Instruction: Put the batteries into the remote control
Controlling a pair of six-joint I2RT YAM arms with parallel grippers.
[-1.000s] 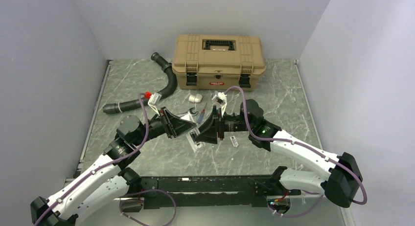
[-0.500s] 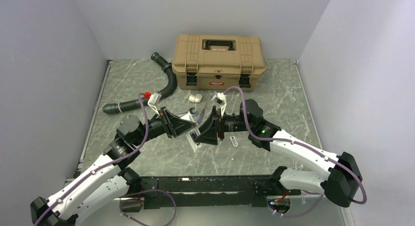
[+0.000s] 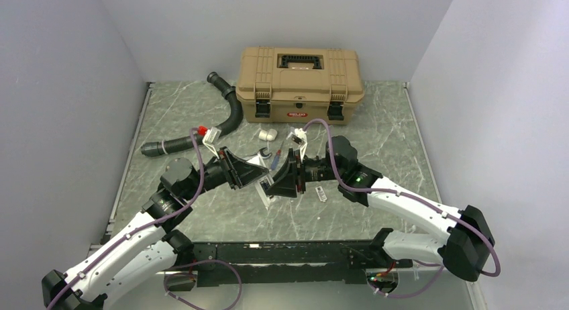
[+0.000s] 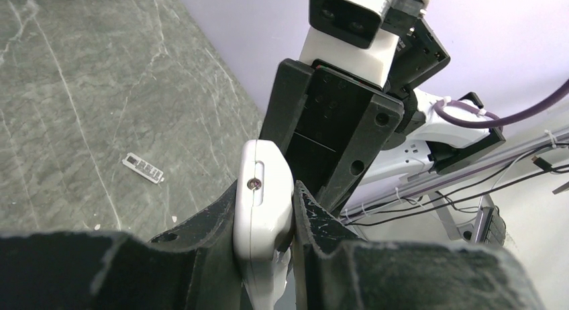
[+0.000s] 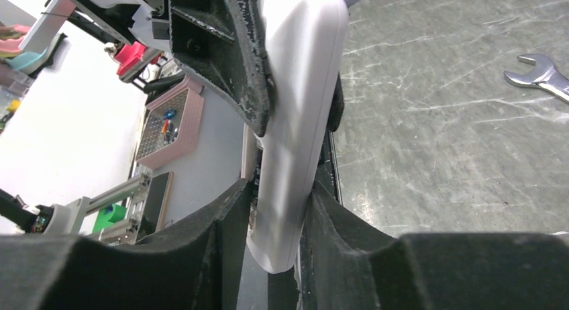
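Bright even light, soft shadows

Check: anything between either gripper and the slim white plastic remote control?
Nothing visible. The left gripper is shut on the slim white plastic remote control, and the right gripper has its fingers against the other end, with no gap showing on either side.

Slim white remote ctrl (image 4: 263,189) held edge-on in air, pinched by L gripper (image 4: 267,213) & R gripper (image 5: 278,216).
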